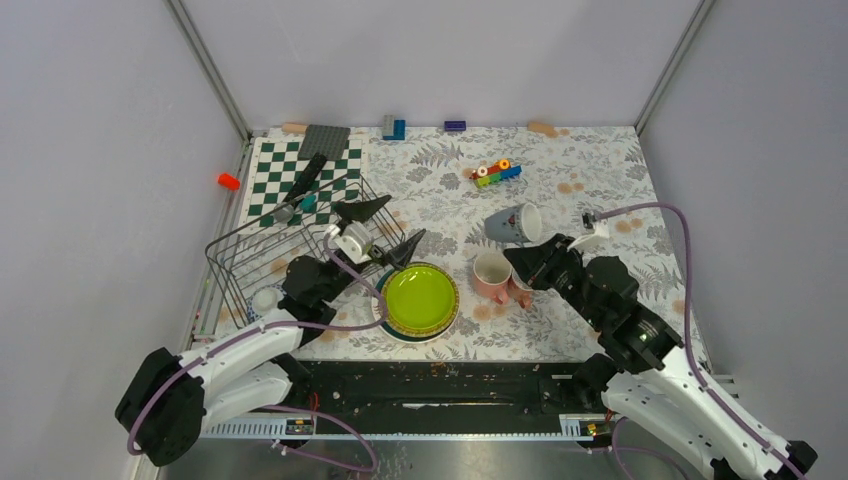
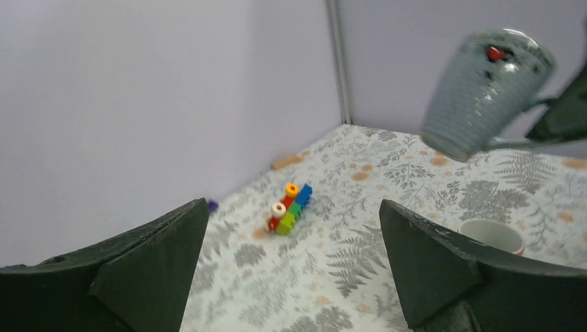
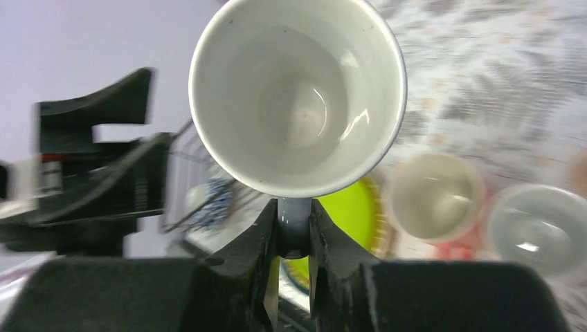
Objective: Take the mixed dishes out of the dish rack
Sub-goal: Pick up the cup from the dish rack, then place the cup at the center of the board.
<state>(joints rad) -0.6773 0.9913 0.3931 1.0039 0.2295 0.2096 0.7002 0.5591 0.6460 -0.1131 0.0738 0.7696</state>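
Plates (image 1: pixel 420 300) lie stacked on the desk (image 1: pixel 600 170) nearest the arm bases, a lime-green one uppermost over a yellow one and a dark-rimmed one. Just to their right stand two pink cups (image 1: pixel 492 274), upright and close together. Left of the stack is the dish rack (image 1: pixel 250 255), a black wire basket; a small white round item at its near corner is too small to identify.

Left gripper (image 1: pixel 385 227) hovers between rack and plates, fingers spread wide, holding nothing. Right gripper (image 1: pixel 527 256) is clenched on the handle of a grey-blue mug (image 1: pixel 508 222); the right wrist view shows both fingers pinching the handle.

The mug appears to be held off the desk, just beyond the pink cups. Its long axis is tilted, with mouth raised and toward the right wrist, base toward the left arm and handle on the near side.

Judged step: setting the mug down. This calls for turning the axis upright and lowering onto bare desk beyond or right of the cups, which lie just nearward. The right arm carries the mug; the left is nearer the rack.

Farthest back lie toy bricks (image 1: pixel 497 173) and a chequered board (image 1: pixel 275 170).
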